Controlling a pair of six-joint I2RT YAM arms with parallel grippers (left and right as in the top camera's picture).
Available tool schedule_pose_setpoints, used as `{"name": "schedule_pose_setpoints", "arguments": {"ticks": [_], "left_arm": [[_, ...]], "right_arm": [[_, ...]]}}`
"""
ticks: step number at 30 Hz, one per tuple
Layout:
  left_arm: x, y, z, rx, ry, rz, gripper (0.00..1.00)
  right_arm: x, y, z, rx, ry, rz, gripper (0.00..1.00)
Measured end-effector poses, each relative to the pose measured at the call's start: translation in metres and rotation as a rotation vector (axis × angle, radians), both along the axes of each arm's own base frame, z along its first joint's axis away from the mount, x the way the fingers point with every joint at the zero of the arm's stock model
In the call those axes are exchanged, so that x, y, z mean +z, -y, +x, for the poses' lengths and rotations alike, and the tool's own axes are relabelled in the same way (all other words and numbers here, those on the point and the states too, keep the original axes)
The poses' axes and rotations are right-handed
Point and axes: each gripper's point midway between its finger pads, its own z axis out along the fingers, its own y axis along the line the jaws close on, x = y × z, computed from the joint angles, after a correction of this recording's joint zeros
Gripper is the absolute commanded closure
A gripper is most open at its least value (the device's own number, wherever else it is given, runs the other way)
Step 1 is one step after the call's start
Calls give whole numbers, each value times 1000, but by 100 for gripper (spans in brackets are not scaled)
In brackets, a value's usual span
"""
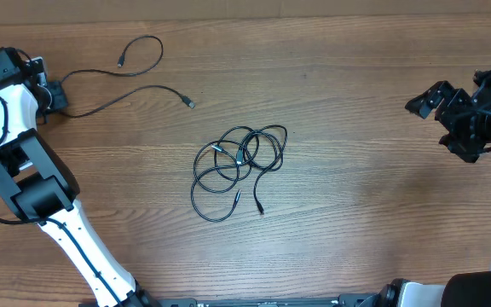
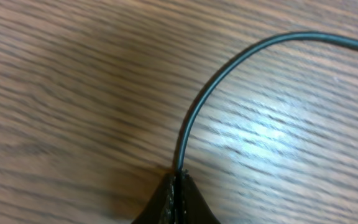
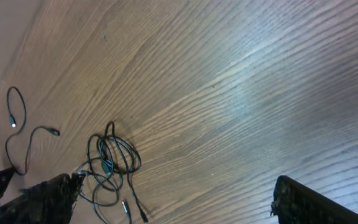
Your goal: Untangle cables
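Observation:
A loose tangle of thin black cables (image 1: 239,164) with silver-tipped plugs lies in loops at the table's middle. It also shows in the right wrist view (image 3: 109,163). One separate black cable (image 1: 109,101) lies stretched out at the far left, with one plug near the middle and the other plug at the end of a loop at the back. My left gripper (image 1: 56,95) is shut on this cable (image 2: 194,106), low over the wood, as the left wrist view shows (image 2: 179,180). My right gripper (image 1: 437,128) is open and empty at the far right, well away from the tangle. Its fingers show at the bottom of the right wrist view (image 3: 173,199).
The wooden table (image 1: 356,222) fills the view, with its back edge at the top. The left arm's white and black links (image 1: 32,188) cross the front left. The right arm's base (image 1: 484,286) sits at the front right.

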Motion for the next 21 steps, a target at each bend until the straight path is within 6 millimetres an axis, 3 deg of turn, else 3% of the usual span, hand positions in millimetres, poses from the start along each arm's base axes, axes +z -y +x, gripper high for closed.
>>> {"name": "schedule_pose_setpoints", "arguments": {"ticks": [5,8,10,14,15,17,18,21], "left_arm": [[6,-22,6,9,23,23,96],[26,-45,16,23,65,63,96],[62,-64,29,39,142,116,96],[164,-94,53,64,377,239,96],[183,-97,54,69,420,249,90],[214,-100,52,74,486,257,51],[222,-100,50,73,498,256,37],[219,-97,41,79,469,212,20]], "right_arm": [[-1,-1,-4,0,-18,7,0],[-2,-2,-6,0,-29,10,0],[-2,-3,-7,0,-32,11,1],[-3,-3,-10,-1,-43,16,1],[-3,-4,-10,0,-46,16,1],[-4,-4,-11,0,-50,18,1],[-4,-4,-11,0,-49,18,1],[-4,-4,-11,-1,-48,18,1]]}}
